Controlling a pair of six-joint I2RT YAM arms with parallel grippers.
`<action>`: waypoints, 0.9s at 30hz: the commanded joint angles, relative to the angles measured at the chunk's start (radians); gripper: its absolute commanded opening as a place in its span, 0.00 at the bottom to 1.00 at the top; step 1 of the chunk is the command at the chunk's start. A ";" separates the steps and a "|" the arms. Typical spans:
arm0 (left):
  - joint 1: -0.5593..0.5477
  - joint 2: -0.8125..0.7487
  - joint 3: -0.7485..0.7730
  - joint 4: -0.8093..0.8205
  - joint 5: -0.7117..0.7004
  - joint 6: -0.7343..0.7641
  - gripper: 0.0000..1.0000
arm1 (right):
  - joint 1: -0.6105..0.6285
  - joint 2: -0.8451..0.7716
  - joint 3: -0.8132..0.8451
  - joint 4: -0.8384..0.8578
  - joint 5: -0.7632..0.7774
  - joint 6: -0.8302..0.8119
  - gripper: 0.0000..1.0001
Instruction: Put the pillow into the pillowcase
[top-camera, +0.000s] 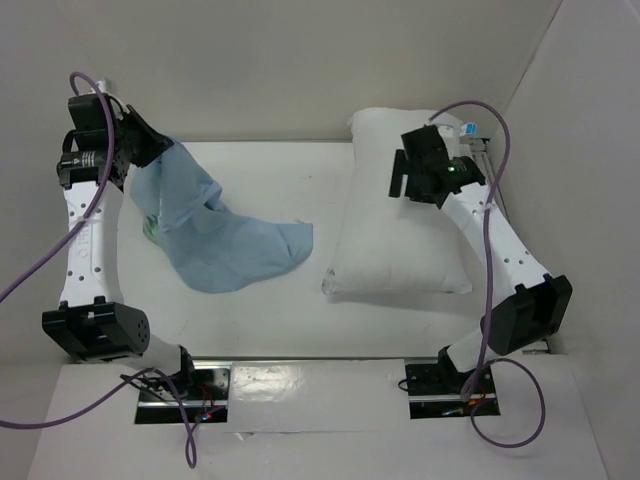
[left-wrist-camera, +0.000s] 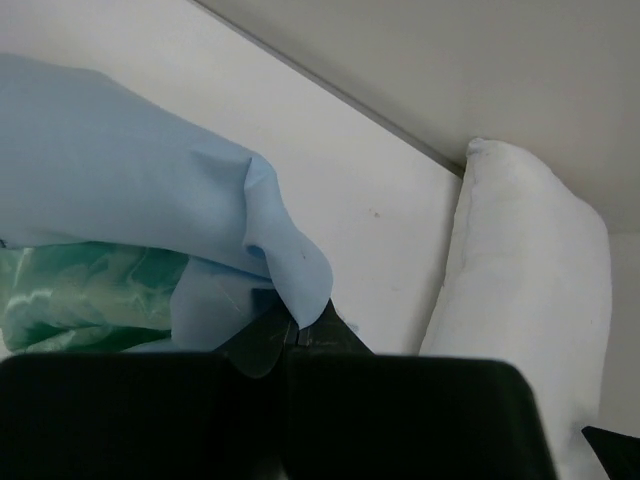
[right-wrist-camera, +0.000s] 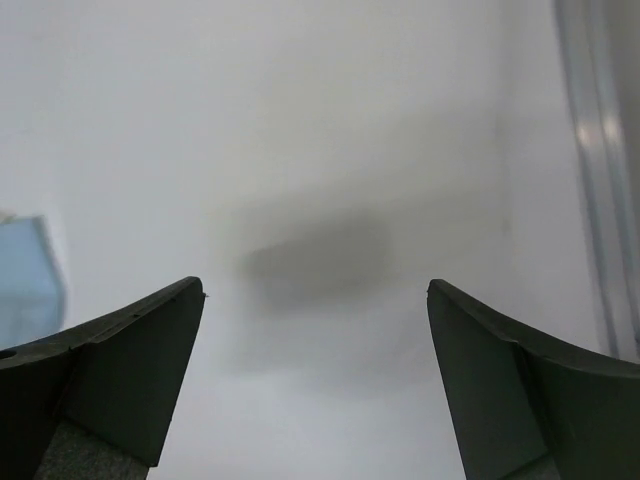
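Note:
The pale blue pillowcase (top-camera: 225, 245) hangs from my left gripper (top-camera: 158, 146) at the far left and trails down onto the table toward the middle. In the left wrist view the left gripper (left-wrist-camera: 293, 337) is shut on a folded edge of the pillowcase (left-wrist-camera: 130, 190), whose sea-green face (left-wrist-camera: 90, 300) shows below. The white pillow (top-camera: 395, 225) lies flat at the right and also shows in the left wrist view (left-wrist-camera: 530, 300). My right gripper (top-camera: 402, 178) hovers open and empty over the pillow's far half. In the right wrist view the gripper (right-wrist-camera: 315, 290) casts a shadow on the pillow (right-wrist-camera: 330, 150).
White walls close the back and right sides of the table (top-camera: 290, 170). A metal rail (right-wrist-camera: 595, 200) runs along the right wall beside the pillow. A corner of blue cloth (right-wrist-camera: 25, 280) shows at the left of the right wrist view.

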 joint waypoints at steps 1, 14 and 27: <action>0.006 -0.022 0.012 0.069 -0.016 -0.011 0.00 | 0.128 -0.041 0.074 -0.001 0.028 0.041 1.00; 0.006 -0.003 0.030 0.069 -0.007 0.001 0.00 | 0.420 0.077 -0.271 0.053 -0.008 0.282 0.74; 0.015 -0.003 0.025 0.051 -0.007 0.043 0.00 | 0.662 0.181 0.047 0.052 0.024 0.198 1.00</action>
